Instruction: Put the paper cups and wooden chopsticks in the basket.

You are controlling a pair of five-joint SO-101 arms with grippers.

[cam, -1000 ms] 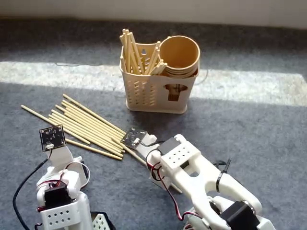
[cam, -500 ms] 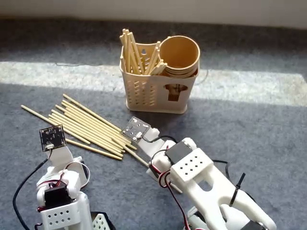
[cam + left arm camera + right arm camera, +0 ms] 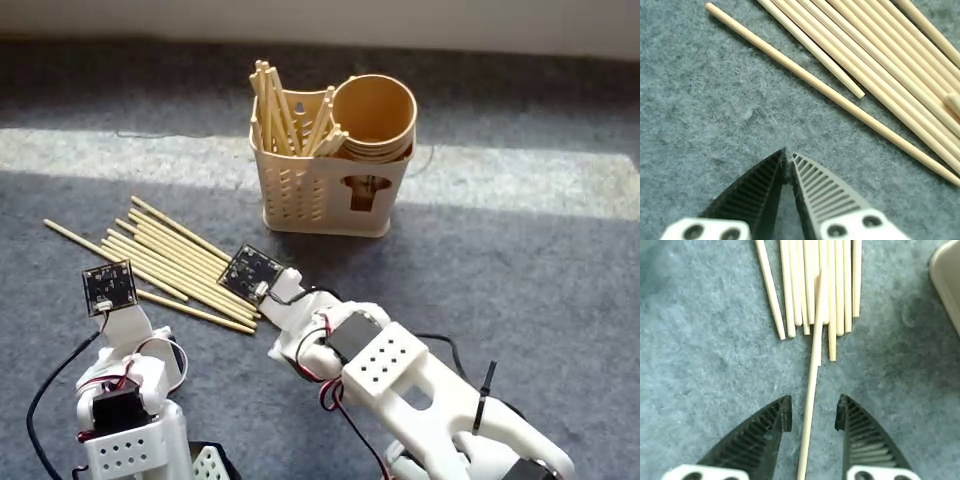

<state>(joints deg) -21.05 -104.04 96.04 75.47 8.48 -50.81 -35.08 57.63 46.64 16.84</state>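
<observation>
Your right gripper point(image 3: 813, 405) straddles one chopstick point(image 3: 812, 375), open; close off-centre and it skids away. Left gripper point(image 3: 787, 155) is closed, empty.

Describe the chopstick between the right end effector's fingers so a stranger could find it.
Near the basket, loose chopsticks lie side by side on the carpet. One chopstick rests over their ends and alone reaches into the right end effector, between its open fingers.

White-and-black left gripper point(image 3: 786, 167): jaws closed tip to tip. White-and-black right gripper point(image 3: 812, 412): jaws parted, pointed down. White right arm point(image 3: 410, 385) stretched forward.
</observation>
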